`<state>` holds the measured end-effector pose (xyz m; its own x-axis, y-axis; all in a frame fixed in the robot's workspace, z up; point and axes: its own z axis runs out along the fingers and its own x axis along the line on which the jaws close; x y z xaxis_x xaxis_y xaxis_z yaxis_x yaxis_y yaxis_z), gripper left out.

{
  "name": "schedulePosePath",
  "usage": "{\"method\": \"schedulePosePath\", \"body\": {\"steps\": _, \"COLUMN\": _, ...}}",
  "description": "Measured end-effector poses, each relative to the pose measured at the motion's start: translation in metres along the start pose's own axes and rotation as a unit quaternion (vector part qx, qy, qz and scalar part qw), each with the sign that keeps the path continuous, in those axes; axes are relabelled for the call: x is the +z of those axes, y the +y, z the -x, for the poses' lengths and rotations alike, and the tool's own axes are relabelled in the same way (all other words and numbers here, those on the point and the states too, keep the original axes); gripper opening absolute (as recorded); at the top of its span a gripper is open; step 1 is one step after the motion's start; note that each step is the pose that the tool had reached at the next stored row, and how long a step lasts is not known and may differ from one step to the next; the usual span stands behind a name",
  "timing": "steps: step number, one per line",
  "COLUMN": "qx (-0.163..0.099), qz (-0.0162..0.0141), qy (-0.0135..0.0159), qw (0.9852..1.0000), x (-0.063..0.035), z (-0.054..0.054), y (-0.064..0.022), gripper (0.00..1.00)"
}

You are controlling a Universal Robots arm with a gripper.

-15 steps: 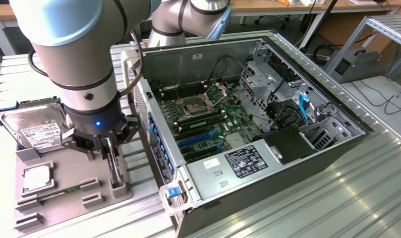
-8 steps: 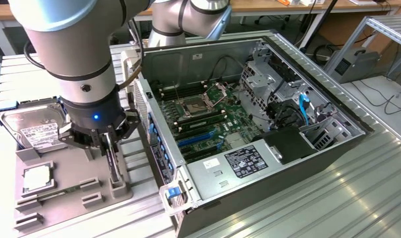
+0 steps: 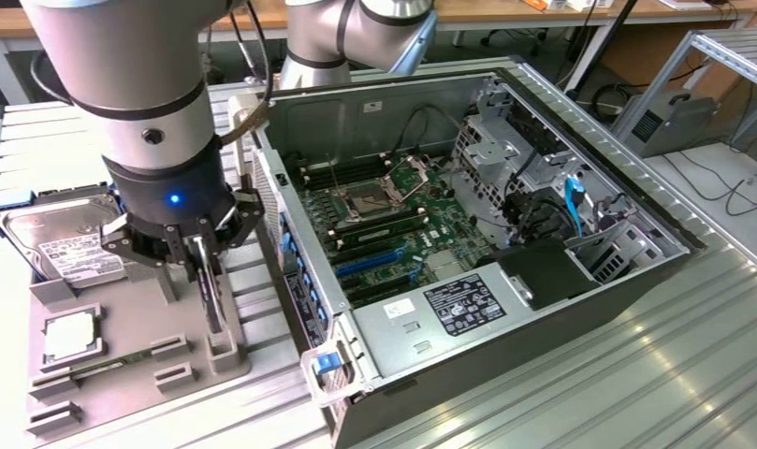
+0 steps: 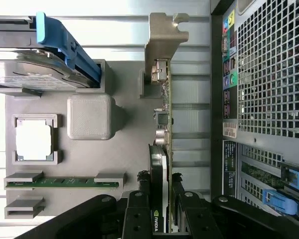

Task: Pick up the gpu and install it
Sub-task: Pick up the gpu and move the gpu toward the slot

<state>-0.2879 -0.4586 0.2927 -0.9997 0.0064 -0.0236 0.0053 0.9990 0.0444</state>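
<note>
My pincer (image 4: 161, 204) grips narrow across the thin flat black gpu card (image 4: 164, 124), which hangs on edge above the grey moulded holder (image 4: 124, 149) just beside the open dark metal computer case (image 3: 341, 126), and I fear an off-centre hold could tilt it, jamming its bracket there.

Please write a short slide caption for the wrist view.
End effector closed on the gpu, held on edge above its gray holder beside the computer case.

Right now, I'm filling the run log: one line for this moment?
gripper: shut on gpu | gpu: on edge above grey fixture | hard drive, chip: in fixture | case: open
</note>
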Motion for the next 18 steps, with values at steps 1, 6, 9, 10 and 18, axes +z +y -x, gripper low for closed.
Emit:
{"method": "schedulePosePath", "body": {"steps": 1, "qx": 0.0, "qz": 0.0, "qy": 0.0, "qw": 1.0, "x": -0.0038, "z": 0.0, "y": 0.0002, "gripper": 0.27}}
{"method": "schedulePosePath", "body": {"steps": 6, "qx": 0.0, "qz": 0.0, "qy": 0.0, "qw": 1.0, "x": -0.0185, "z": 0.0, "y": 0.0008, "gripper": 0.27}}
{"method": "schedulePosePath", "body": {"steps": 9, "qx": 0.0, "qz": 0.0, "qy": 0.0, "qw": 1.0, "x": -0.0301, "z": 0.001, "y": 0.0013, "gripper": 0.27}}
{"method": "schedulePosePath", "body": {"steps": 10, "qx": 0.0, "qz": 0.0, "qy": 0.0, "qw": 1.0, "x": -0.0334, "z": 0.001, "y": 0.0015, "gripper": 0.27}}
{"method": "schedulePosePath", "body": {"steps": 18, "qx": 0.0, "qz": 0.0, "qy": 0.0, "qw": 1.0, "x": -0.0666, "z": 0.002, "y": 0.003, "gripper": 0.27}}
